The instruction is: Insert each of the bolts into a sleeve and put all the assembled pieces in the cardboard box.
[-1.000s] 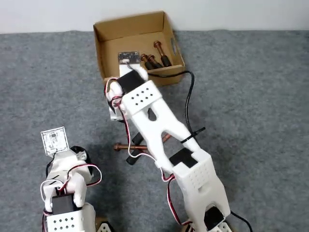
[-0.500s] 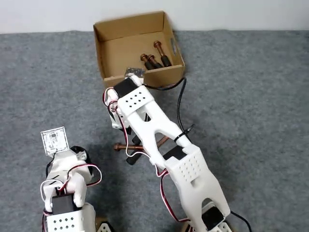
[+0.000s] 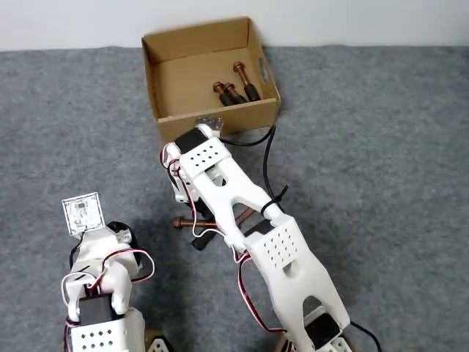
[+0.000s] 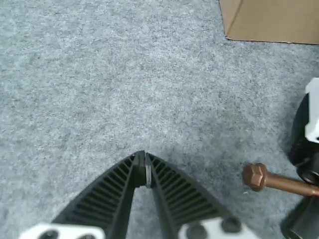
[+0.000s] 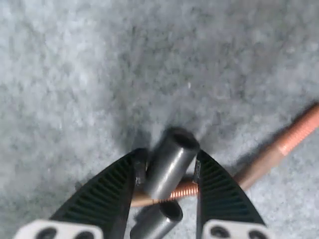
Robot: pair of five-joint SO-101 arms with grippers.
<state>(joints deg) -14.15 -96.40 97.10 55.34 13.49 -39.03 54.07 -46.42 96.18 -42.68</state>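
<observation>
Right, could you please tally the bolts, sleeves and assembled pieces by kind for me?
Assembled pieces in the cardboard box: 3
Loose bolts: 2
Loose sleeves: 2
Total: 7

Soft, even light washes the mat [image 3: 396,191]; a faint shadow hugs the right arm [image 3: 220,165], with a darker patch beside the sleeve [image 5: 172,162].

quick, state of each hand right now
Left hand: closed, empty.
Right hand: part open around a sleeve.
</observation>
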